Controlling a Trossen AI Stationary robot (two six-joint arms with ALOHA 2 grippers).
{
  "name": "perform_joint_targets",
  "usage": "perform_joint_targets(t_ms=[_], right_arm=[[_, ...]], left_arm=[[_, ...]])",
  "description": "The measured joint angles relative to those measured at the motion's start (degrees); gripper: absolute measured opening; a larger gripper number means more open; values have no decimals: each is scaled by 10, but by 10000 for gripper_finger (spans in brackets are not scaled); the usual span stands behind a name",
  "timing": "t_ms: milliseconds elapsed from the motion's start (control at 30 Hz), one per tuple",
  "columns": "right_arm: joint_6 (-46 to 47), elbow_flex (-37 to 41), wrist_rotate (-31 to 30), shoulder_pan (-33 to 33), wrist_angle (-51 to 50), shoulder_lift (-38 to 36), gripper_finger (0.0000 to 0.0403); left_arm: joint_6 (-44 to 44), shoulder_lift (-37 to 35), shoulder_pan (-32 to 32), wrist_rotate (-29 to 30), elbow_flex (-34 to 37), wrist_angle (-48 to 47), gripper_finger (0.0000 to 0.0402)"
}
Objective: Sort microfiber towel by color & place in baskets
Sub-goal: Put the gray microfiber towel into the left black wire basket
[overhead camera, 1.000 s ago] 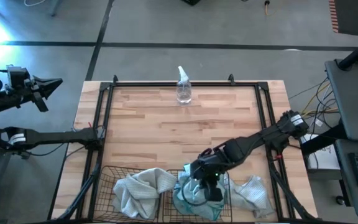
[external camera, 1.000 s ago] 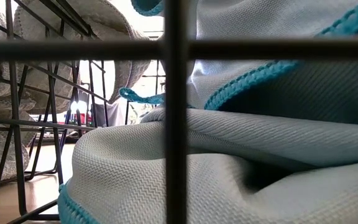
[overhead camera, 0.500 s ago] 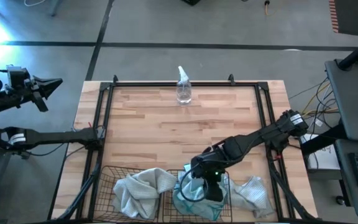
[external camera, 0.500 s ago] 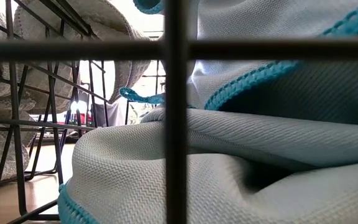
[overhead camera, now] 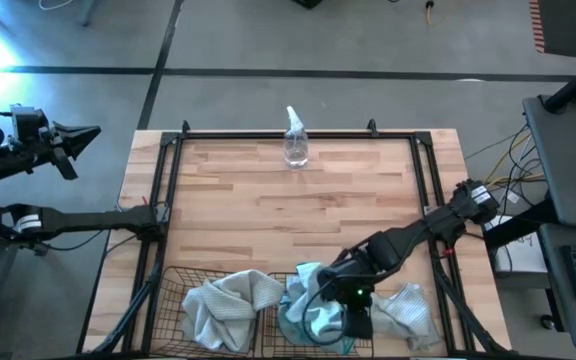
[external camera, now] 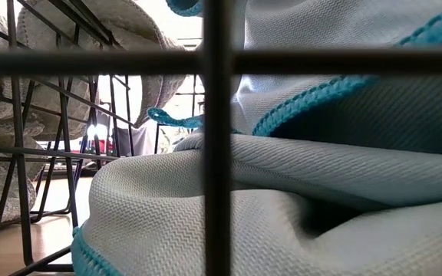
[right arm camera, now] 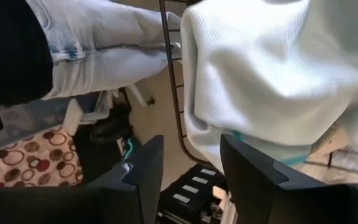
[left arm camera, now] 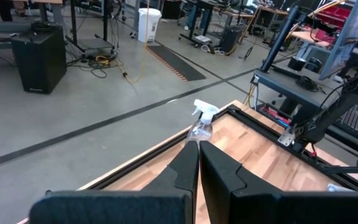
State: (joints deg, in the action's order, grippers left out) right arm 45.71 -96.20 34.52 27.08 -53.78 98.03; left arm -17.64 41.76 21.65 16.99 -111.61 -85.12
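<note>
At the table's near edge, the right gripper hangs over the right basket with its fingers apart and nothing between them. A light blue towel lies heaped inside, likely just dropped there for its colour. The grey-white towel fills the left basket, and another pale towel waits on the table beside the baskets. The left gripper is parked off the table's left side, pressed shut.

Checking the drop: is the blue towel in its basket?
In. The blue towel lies bunched inside the right basket; the open right hand holds nothing.
</note>
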Motion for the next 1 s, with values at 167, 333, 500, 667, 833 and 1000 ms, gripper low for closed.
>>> perform_joint_targets(t_ms=[167, 333, 500, 667, 833, 1000], right_arm=[[23, 0, 0, 18, -17, -15, 141], [57, 0, -8, 28, -11, -42, 137], [79, 0, -69, 40, -65, -67, 137], [85, 0, -80, 63, -183, -71, 137], [85, 0, -100, 82, -218, -71, 141], [99, 10, -131, 90, -233, -70, 148]], left_arm=[[-8, 0, 0, 0, 0, 0, 0], [-9, 0, 0, 0, 0, 0, 0], [-9, 0, 0, 0, 0, 0, 0], [-9, 0, 0, 0, 0, 0, 0], [-9, 0, 0, 0, 0, 0, 0], [-9, 0, 0, 0, 0, 0, 0]])
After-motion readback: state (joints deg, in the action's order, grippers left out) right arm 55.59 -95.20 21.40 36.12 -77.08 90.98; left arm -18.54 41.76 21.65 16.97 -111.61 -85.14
